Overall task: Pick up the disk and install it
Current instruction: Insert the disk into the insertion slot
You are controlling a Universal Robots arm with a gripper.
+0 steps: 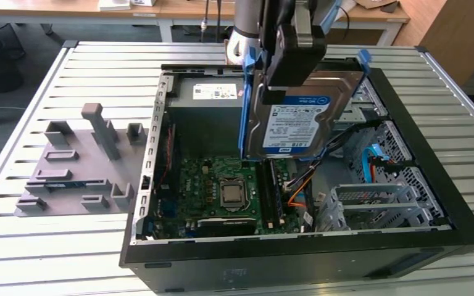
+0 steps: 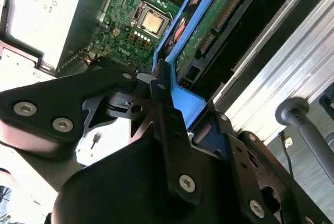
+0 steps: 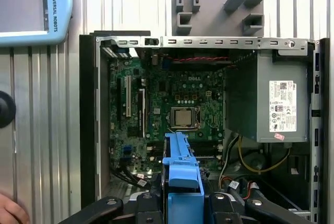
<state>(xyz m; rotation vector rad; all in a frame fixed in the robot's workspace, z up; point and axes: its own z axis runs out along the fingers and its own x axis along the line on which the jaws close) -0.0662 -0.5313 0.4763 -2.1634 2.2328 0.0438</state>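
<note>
exterior view.
- gripper [image 1: 291, 89]: black, hanging from the arm at the upper centre of the frame. its jaws are closed on one blue side rail of the disk [image 1: 299, 126].
- disk: silver, with the white-and-blue label facing the camera. it is held on edge, near upright, in the air above the open computer case [image 1: 303, 250]. it touches nothing but the gripper and is not yet seated. gripping by one rail, i judge, leaves the label and board faces bare.
- computer case: black, lying on its side with the side panel off, so the inside opens upward to the arm.
- inside the case: a green motherboard [image 1: 220, 185] at lower centre and a grey power supply [image 1: 208, 92] above it in the frame. a metal drive cage [image 1: 377, 203] sits toward the exterior view's right and is likely the seat meant for the disk.
- slotted stand [image 1: 81, 160]: grey, on the slatted table [image 1: 56, 259] at the exterior view's left, just beside the case. probably a parts holder.

second wrist view.
- gripper [image 2: 182, 101]: black fingers pinching a blue rail.
- disk [image 2: 209, 28]: green circuit-board face showing. it runs away from the camera over the motherboard [image 2: 125, 31] beside the processor [image 2: 151, 21].

first wrist view.
- disk [image 3: 180, 161]: seen end-on as a blue rail between the fingers of the gripper [image 3: 182, 200]. it is above the motherboard [image 3: 167, 88] and apart from the power supply [image 3: 266, 98].
- hand [image 3: 10, 211]: a person's, outside the case and well apart from the gripper. likely someone standing by.
</note>
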